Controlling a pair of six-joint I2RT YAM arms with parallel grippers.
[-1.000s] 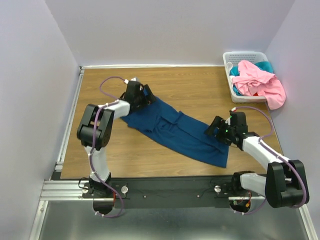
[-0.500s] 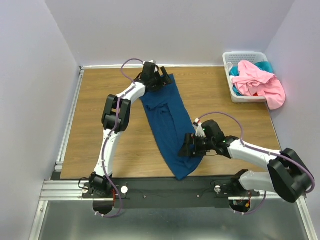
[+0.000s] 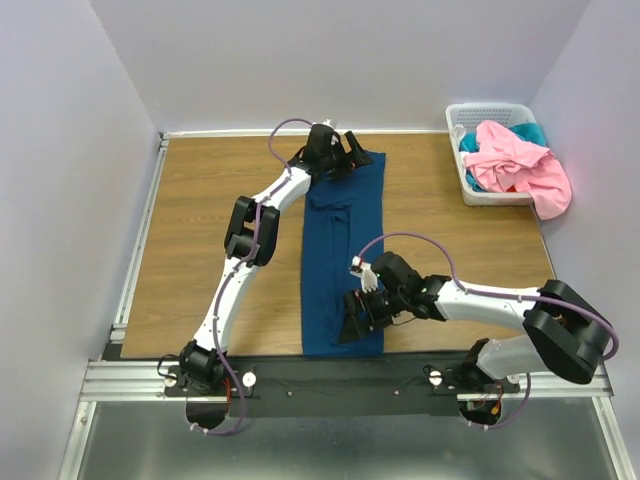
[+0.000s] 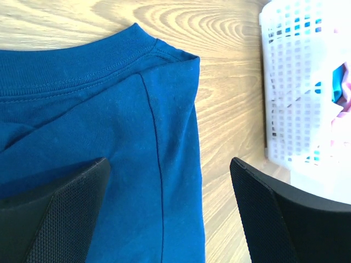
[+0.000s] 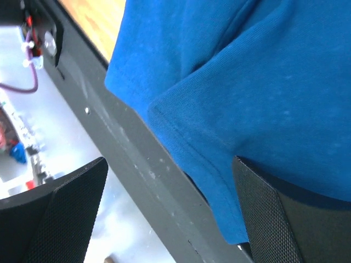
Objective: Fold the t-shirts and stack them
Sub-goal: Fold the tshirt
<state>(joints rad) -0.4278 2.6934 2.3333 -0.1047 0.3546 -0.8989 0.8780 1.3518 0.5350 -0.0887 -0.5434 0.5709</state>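
Navy t-shirt [image 3: 345, 255] now lies straight, swung round from diagonal; our left gripper [image 3: 347, 154] and right gripper [image 3: 357, 318] gape wide, gripping nothing: we can fold.

Robotics lab cell: plain lavender walls [image 3: 70, 150] box in a wooden tabletop [image 3: 200, 230] (left arm [image 3: 247, 228], right arm [image 3: 480, 297] bolted to a rail [image 3: 330, 378]).

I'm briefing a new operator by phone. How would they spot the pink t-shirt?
At the far right corner of the wooden table stands a white slatted basket. The pink t-shirt is heaped on top, spilling over its right rim. It alone is pink: teal cloth peeks out beneath it.
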